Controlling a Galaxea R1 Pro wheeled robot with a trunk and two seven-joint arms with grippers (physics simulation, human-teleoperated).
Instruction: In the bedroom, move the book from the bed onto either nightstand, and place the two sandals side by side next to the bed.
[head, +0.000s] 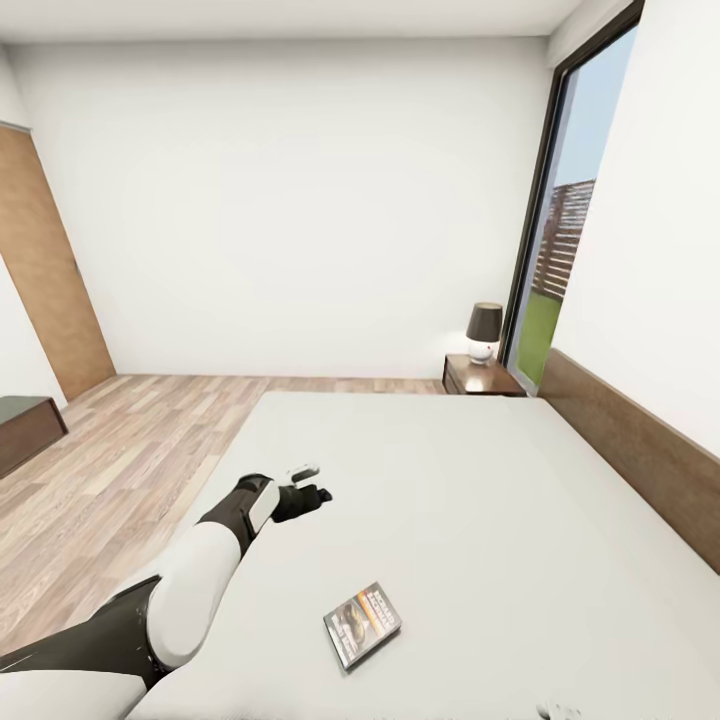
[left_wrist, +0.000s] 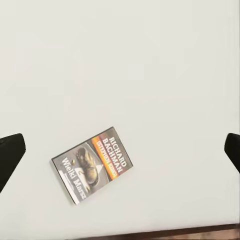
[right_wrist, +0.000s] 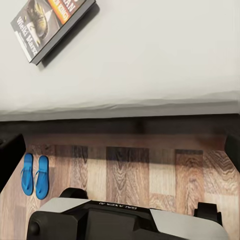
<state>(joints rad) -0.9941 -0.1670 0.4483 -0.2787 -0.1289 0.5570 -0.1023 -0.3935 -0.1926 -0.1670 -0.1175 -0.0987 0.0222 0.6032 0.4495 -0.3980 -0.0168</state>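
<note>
1. Book (head: 362, 625) lies flat on the bed (head: 480, 500) near its side edge, cover up, long axis diagonal to that edge.
2. Cover: dark, orange band, white "Richard Bachman", dark shoe picture.
3. Left gripper (head: 312, 492) hovers above the mattress, well apart from the book; fingers (left_wrist: 10, 155) spread wide, holding nothing.
4. Right gripper: open and empty.
5. Two sandals (right_wrist: 35, 174), blue, side by side on the floor (right_wrist: 135, 172) by the bed.
6. Nightstand (head: 480, 375) with lamp (head: 484, 332) beside the headboard (head: 640, 450).

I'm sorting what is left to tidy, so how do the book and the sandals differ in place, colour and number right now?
The book lies on the bed; the sandals lie on the wood floor beside it. The book is dark with an orange band; the sandals are bright blue. The book is single; the sandals are a pair, side by side. All lie flat, and no gripper holds them.
</note>
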